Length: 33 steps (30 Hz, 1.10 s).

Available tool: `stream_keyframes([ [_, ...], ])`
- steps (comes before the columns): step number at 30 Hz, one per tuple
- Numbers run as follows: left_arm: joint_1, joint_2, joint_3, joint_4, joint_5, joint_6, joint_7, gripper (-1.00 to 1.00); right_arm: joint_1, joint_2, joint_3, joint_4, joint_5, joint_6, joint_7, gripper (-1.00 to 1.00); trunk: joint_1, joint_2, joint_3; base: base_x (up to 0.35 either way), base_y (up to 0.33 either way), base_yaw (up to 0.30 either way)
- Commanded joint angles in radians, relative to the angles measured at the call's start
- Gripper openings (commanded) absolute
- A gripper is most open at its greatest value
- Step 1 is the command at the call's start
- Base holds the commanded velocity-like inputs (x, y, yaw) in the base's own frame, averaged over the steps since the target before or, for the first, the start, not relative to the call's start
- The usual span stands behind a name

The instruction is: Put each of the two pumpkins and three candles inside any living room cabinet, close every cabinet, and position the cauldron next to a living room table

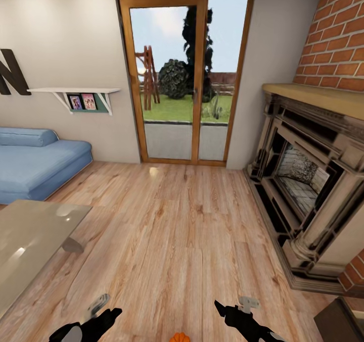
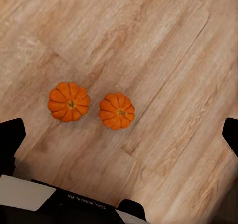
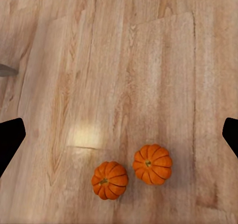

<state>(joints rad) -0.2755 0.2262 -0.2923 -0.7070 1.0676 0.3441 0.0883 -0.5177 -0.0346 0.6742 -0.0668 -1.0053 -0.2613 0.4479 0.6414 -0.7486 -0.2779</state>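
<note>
A broad stretch of bare wooden floor runs ahead from the robot to a wood-framed glass door in the far wall. The open run is hemmed on the left by the corner of a glass-topped bench and, farther back, a blue sofa; on the right a stone fireplace under a brick chimney breast juts into the room, its stepped base edging the floor. A white wall shelf hangs above the sofa. A dark-brown corner of some piece of furniture shows at the lower right. Low in the head view the left gripper and the right gripper hang above the floor, well apart, with an orange sliver of one pumpkin on the floor between them at the picture's lower edge. Both pumpkins lie on the floor just beside each other, stems up, not touching: in the left wrist view one pumpkin and the second sit between and beyond the dark fingers, clear of them; in the right wrist view the pair likewise lie between the widely spread fingers, untouched. Both sets of fingers are released and grasp nothing.
</note>
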Motion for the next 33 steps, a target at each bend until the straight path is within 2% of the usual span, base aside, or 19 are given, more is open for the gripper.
stream_keyframes([
  [1,-0.001,0.006,-0.004,0.013,0.010,0.001,-0.025,1.00,-0.001,0.000,0.008,0.001,-0.010,-0.003,0.004,1.00,0.004,-0.008,-0.005,0.000,0.000,0.000],
  [6,-0.001,0.031,-0.002,0.063,0.008,0.001,-0.178,1.00,-0.001,-0.001,0.008,0.001,-0.010,-0.003,0.005,1.00,0.023,-0.043,-0.020,0.000,0.000,0.000],
  [10,-0.001,0.040,-0.003,0.069,0.008,0.001,-0.231,1.00,-0.001,0.000,0.009,0.002,-0.010,-0.003,0.005,1.00,0.039,-0.071,-0.033,0.000,0.000,0.000],
  [33,-0.001,0.044,-0.004,0.070,0.009,0.001,-0.249,1.00,-0.001,0.000,0.010,0.002,-0.009,-0.004,0.006,1.00,0.127,-0.232,-0.105,0.000,0.000,0.000],
])
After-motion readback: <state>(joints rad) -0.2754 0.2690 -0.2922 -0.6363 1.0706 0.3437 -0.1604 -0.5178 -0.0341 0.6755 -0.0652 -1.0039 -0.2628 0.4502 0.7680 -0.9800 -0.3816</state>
